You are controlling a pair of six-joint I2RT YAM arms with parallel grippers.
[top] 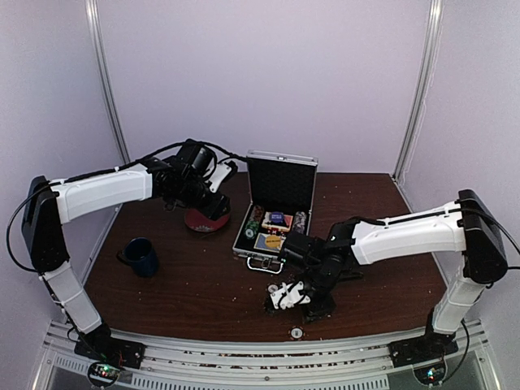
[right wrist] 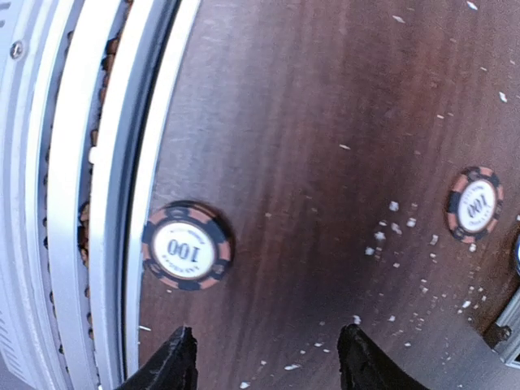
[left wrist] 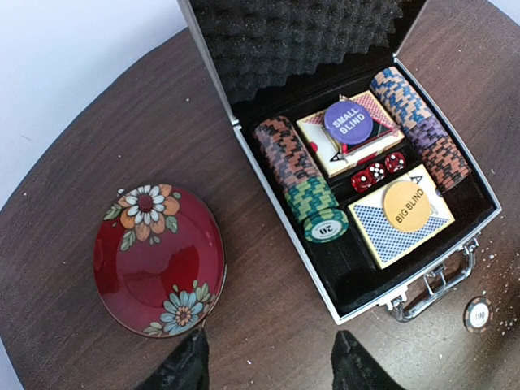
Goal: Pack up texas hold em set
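Observation:
The silver case (top: 280, 213) lies open at the table's middle with its lid upright. In the left wrist view the case (left wrist: 325, 284) holds rows of chips (left wrist: 292, 162), two card boxes, red dice (left wrist: 375, 172), a purple SMALL BLIND disc (left wrist: 349, 120) and a yellow BIG BLIND disc (left wrist: 405, 205). My left gripper (left wrist: 268, 370) hangs open over bare wood between the case and the plate. My right gripper (right wrist: 268, 357) is open just above the table's near edge, with nothing between its fingers. A loose 100 chip (right wrist: 187, 246) lies just ahead of its left finger. A second loose chip (right wrist: 474, 205) lies nearer the case.
A red flowered plate (left wrist: 158, 258) sits left of the case, close under the left arm. A dark blue mug (top: 142, 256) stands at the table's left. The metal rail (right wrist: 97, 203) of the table's front edge runs right beside the nearer loose chip. White crumbs dot the wood.

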